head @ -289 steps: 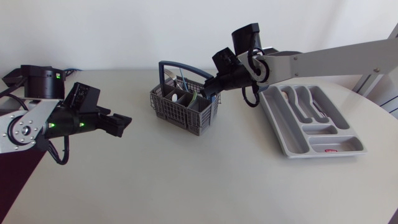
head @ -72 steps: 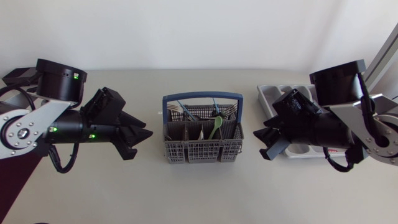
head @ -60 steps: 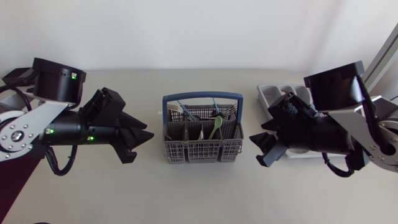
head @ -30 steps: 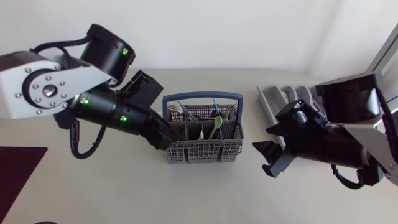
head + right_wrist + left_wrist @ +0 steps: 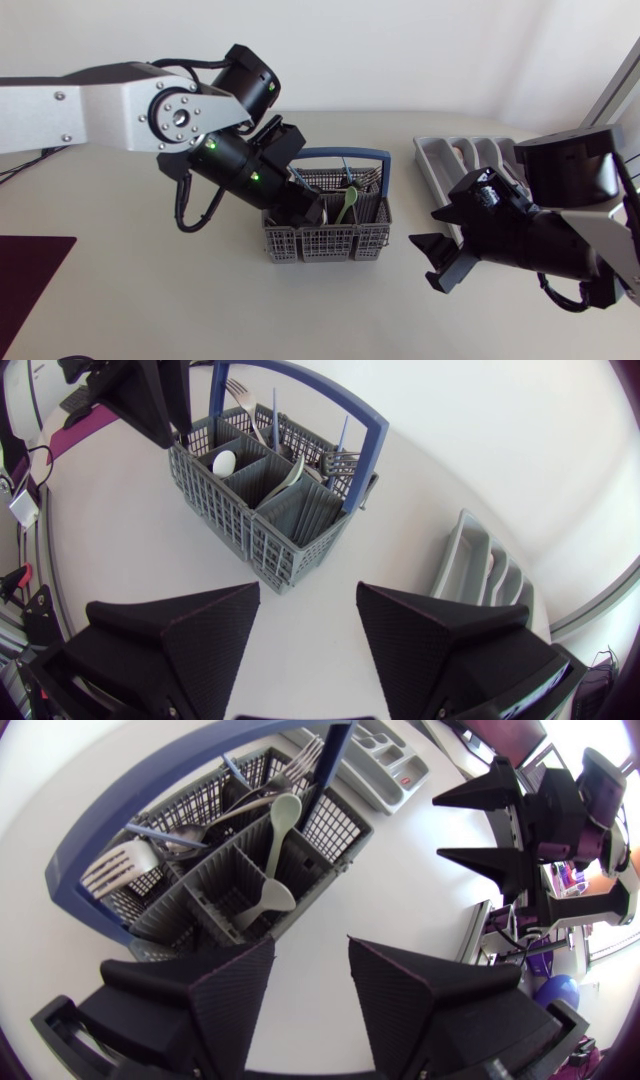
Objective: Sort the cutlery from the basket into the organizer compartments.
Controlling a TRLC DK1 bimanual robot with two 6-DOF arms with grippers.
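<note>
The grey cutlery basket [image 5: 325,243] with a blue handle stands mid-table, holding forks, a pale green spoon [image 5: 347,203] and other pieces. My left gripper [image 5: 308,211] hangs open over the basket's left front corner, nothing between its fingers. From its wrist, the basket [image 5: 190,895], the green spoon [image 5: 275,845] and a fork [image 5: 110,870] lie just ahead of the left gripper [image 5: 310,970]. My right gripper [image 5: 440,262] stands open and empty to the right of the basket; the basket [image 5: 265,530] lies ahead of it [image 5: 305,610]. The grey organizer [image 5: 448,160] sits at the back right, partly hidden by my right arm.
A white spoon bowl [image 5: 225,462] shows in one basket compartment. The organizer [image 5: 485,570] lies beyond the basket on its right side. A dark mat [image 5: 30,270] covers the table's front left corner. My left arm [image 5: 110,100] spans the table's left half.
My left arm has swung in from the left and now has its gripper over the basket's left front corner. The right gripper has shifted slightly toward the table's front.
</note>
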